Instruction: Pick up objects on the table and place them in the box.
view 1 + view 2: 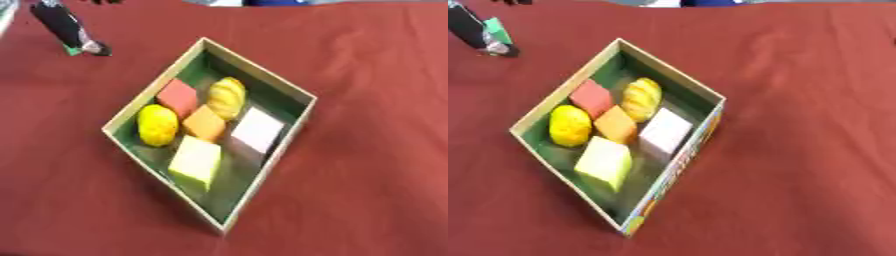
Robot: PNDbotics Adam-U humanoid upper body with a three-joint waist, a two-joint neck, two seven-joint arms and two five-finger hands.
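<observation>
i'm looking at a matt red cloth [376, 100] lying over the table, faintly creased. the box [296, 134] is looking like cardboard, pale at the rim, dull green inside. the blocks [196, 161] are showing smooth, matt faces; the yellow lump [157, 125] is looking slightly pitted.

head stereo pair | looking down, near | both share box [262, 75], table [376, 150]
</observation>
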